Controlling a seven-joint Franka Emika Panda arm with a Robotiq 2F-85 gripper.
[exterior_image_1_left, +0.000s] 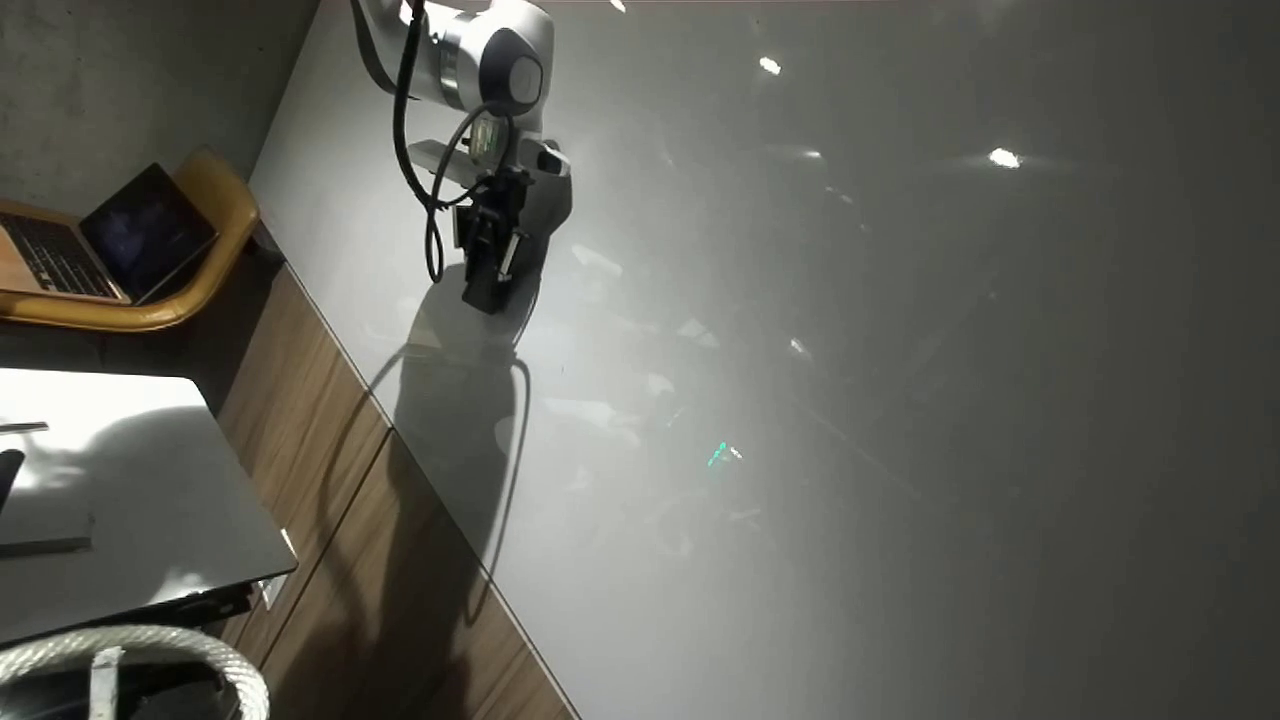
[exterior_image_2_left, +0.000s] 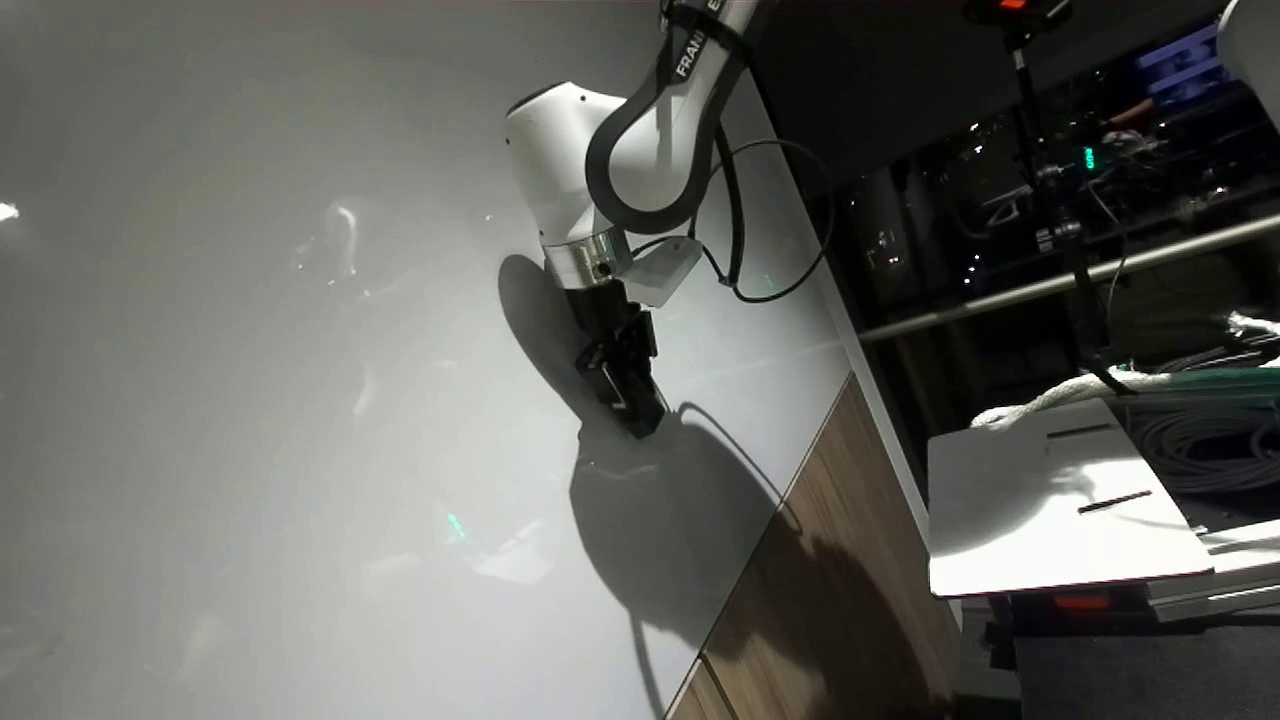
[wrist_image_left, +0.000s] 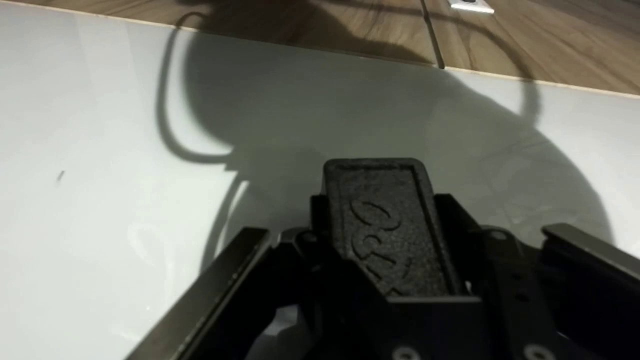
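Observation:
A dark rectangular block (wrist_image_left: 385, 235) with an embossed curling pattern, eraser-like, sits between the fingers of my gripper (wrist_image_left: 382, 215). Both fingers press against its long sides, and its lower part is hidden behind the gripper body. In both exterior views the black gripper (exterior_image_1_left: 495, 240) points down along a glossy white board (exterior_image_1_left: 850, 330), and the block (exterior_image_2_left: 640, 412) shows as a dark end at its tip. Whether the block touches the board I cannot tell. A tiny dark mark (wrist_image_left: 60, 175) and a short green streak (exterior_image_2_left: 456, 526), mark or reflection, show on the board.
Wood panelling (exterior_image_1_left: 320, 480) borders the board. A white-topped table (exterior_image_2_left: 1060, 500) stands nearby, and a laptop (exterior_image_1_left: 100, 240) rests on a tan chair (exterior_image_1_left: 215, 200). Loose cables (exterior_image_2_left: 790, 220) loop beside the arm. The arm casts a large shadow on board and wood.

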